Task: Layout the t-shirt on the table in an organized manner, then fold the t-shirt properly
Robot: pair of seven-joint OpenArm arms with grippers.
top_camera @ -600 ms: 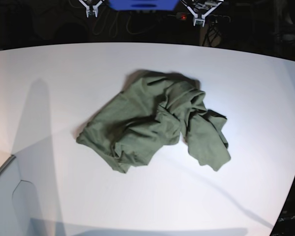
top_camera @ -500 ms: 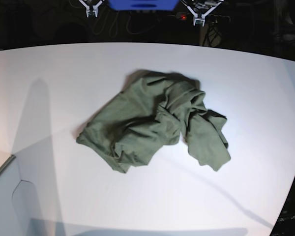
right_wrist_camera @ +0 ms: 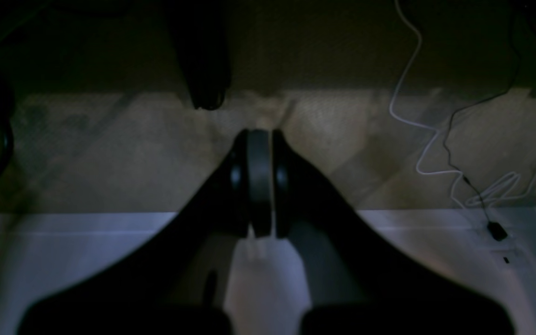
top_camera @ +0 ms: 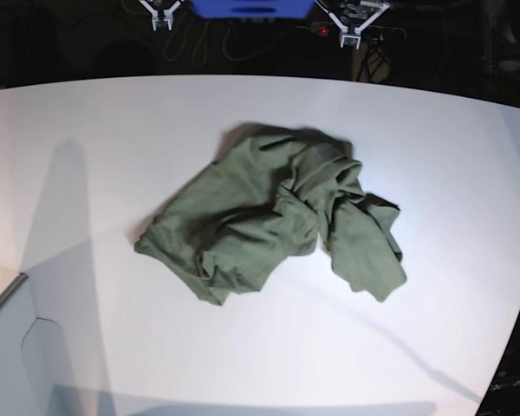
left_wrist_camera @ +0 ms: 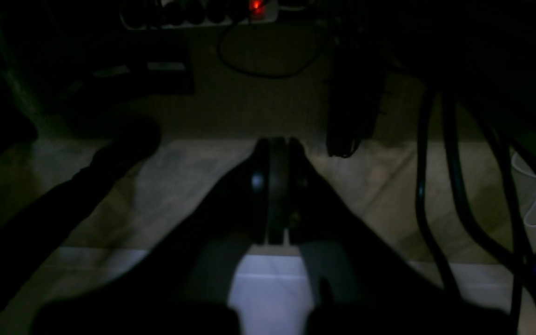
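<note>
No brand, label or legible writing shows on any item.

In the base view, going left to right, the right gripper (top_camera: 162, 21) sits at the top edge beyond the far rim of the table (top_camera: 87, 173), cut off by the frame. The left gripper (top_camera: 351, 35) sits at the top edge further right, also partly cut off. A blue block (top_camera: 251, 8) lies between the two grippers. The t-shirt (top_camera: 273, 217) lies crumpled in a heap near the table's middle, well apart from both grippers and in front of them, somewhat nearer the left gripper's side. Its collar and sleeves cannot be made out in the folds.

Right wrist view: the right gripper (right_wrist_camera: 259, 139) has its jaws pressed together, holding nothing. A white cable (right_wrist_camera: 417, 121) lies on the floor to its right.

Left wrist view: the left gripper (left_wrist_camera: 276, 142) also has its jaws together, empty. The scene is very dark. Black cables (left_wrist_camera: 431, 186) hang to its right, and a red indicator light (left_wrist_camera: 256, 5) glows above it.
</note>
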